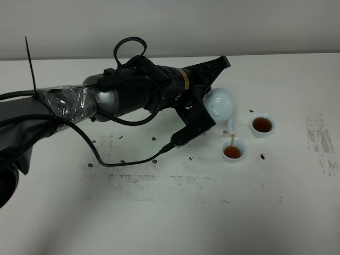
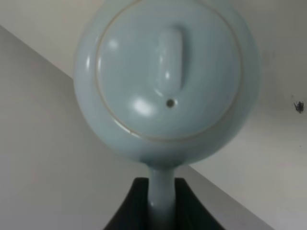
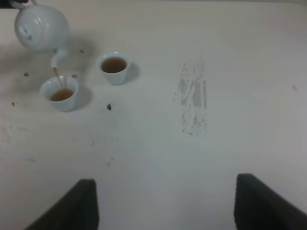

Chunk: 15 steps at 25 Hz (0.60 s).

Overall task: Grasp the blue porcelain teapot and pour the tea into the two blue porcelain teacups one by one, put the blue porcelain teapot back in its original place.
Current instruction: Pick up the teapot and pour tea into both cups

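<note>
1. Spanning every view is the white worktop (image 1: 175,212), scuffed with grey marks at the right of the high view and dotted with dark specks around the cups.
2. The left arm (image 1: 133,93) reaches in from the left edge of the high view to its centre, wrapped in tape and trailing a black cable.
3. The left tool (image 2: 160,206) is clamped together on the teapot's handle, which runs down between the dark fingers at the bottom centre of the left wrist view.
4. The right tool (image 3: 165,201) shows as two dark fingers (image 3: 72,206) set wide apart at the bottom of the right wrist view, holding nothing and well away from the cups.
5. The teapot (image 1: 220,103) hangs tilted right of centre in the high view, spout down, with a thin brown stream falling into the nearer cup.
6. The nearer cup (image 1: 234,150) sits just below the spout and looks partly filled; the farther cup (image 1: 262,125), up and to its right, already holds tea.
7. To pour well, I would hold the tilt steady, keep the spout centred over the nearer cup, and level the pot before the tea nears the rim. Tipping back slowly should limit drips on the worktop.
</note>
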Each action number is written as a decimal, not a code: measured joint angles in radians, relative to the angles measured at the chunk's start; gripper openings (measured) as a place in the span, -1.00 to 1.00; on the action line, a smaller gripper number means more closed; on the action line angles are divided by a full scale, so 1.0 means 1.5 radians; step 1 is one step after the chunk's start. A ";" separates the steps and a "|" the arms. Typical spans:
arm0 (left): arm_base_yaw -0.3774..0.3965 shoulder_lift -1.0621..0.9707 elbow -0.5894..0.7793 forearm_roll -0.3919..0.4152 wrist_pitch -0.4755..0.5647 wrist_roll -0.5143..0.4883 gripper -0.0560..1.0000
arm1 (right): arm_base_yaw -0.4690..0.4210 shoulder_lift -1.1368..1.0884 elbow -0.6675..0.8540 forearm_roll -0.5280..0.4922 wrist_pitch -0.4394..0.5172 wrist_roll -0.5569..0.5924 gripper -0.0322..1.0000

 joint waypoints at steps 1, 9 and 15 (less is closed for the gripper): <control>0.000 0.000 0.000 0.000 0.000 0.000 -0.78 | 0.000 0.000 0.000 0.000 0.000 0.000 0.17; 0.000 0.000 0.000 0.001 -0.001 0.001 -0.78 | 0.000 0.000 0.000 0.000 0.000 0.000 0.17; 0.000 0.000 0.000 0.002 -0.001 0.001 -0.78 | 0.000 0.000 0.000 0.000 0.000 0.000 0.17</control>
